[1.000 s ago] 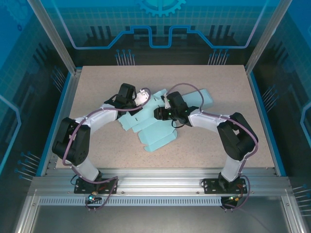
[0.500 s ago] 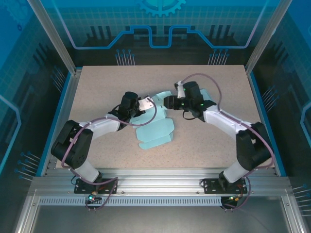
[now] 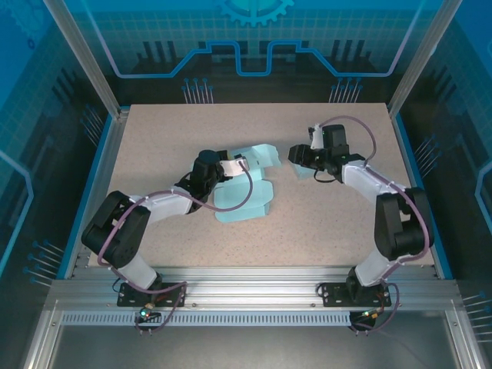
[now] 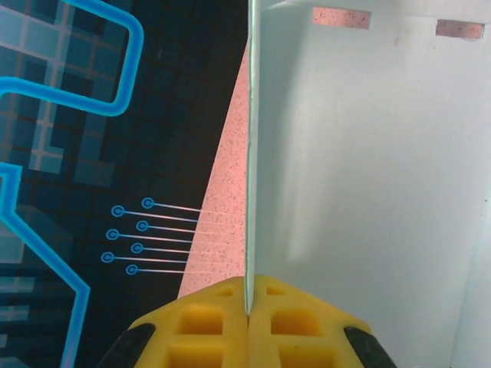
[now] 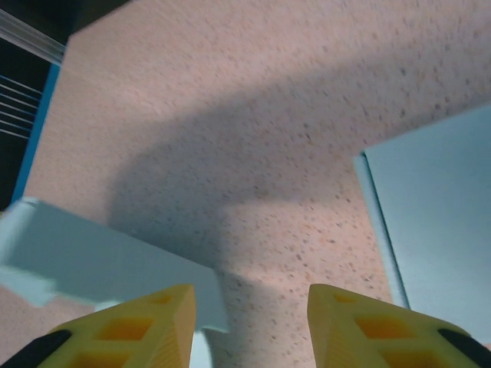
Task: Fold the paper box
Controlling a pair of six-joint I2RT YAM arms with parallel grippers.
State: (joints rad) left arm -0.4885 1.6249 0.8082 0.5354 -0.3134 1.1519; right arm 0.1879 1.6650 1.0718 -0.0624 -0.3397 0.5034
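Your paper box [image 3: 246, 201] lies mid-table [image 3: 330, 223], with the left gripper [image 3: 243, 164] at its rear-left panel and the right gripper [image 3: 297, 156] off to its right.

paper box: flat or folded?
Partly folded. The left gripper has its jaws pinched on one panel of the paper box, raised on edge; only part of the rest lies flat on the table.

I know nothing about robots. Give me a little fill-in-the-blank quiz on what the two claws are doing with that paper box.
1. The left claw is ___ on a thin edge of the paper box.
2. The right claw is ___, gripping nothing, above the table.
3. The fingers of both claws are coloured ___.
Missing words: shut; open; yellow.
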